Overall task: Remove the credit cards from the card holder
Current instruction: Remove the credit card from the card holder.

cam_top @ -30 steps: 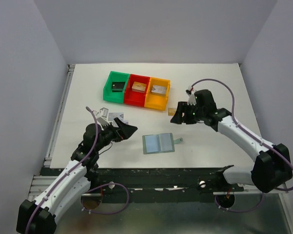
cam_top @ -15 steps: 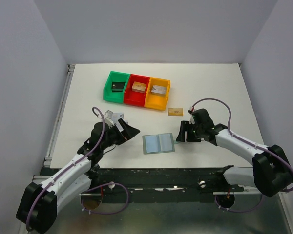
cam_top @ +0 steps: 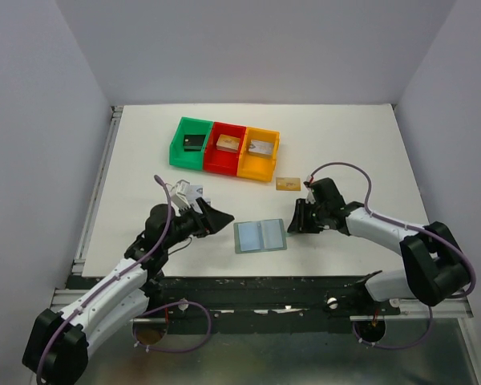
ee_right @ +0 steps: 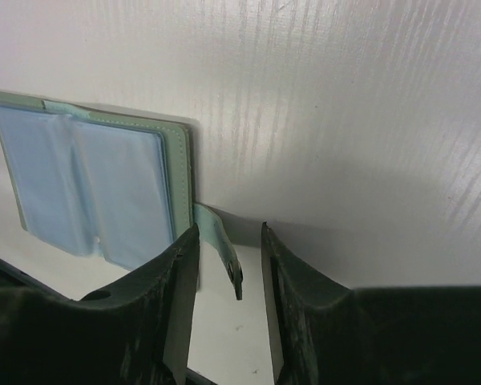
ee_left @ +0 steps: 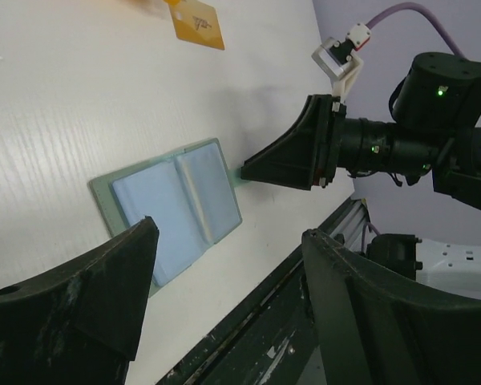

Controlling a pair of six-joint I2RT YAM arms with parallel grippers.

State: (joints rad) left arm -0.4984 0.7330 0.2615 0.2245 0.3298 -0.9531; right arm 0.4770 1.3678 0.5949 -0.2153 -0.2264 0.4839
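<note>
At the near edge of the bench [cam_top: 345,144], I see the card holder [cam_top: 260,236] lying open.
My right fingers [ee_right: 297,321], half open, straddle its side tab [ee_right: 220,249] without a clear grip; my left fingers [ee_left: 88,305] gape wide just left of it, holding nothing.

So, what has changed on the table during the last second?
The right arm swung from the tan card down to the card holder, and its jaws narrowed around the side tab, not yet gripping. The left arm reached closer to it, jaws open. The card holder and bins stayed put.
</note>
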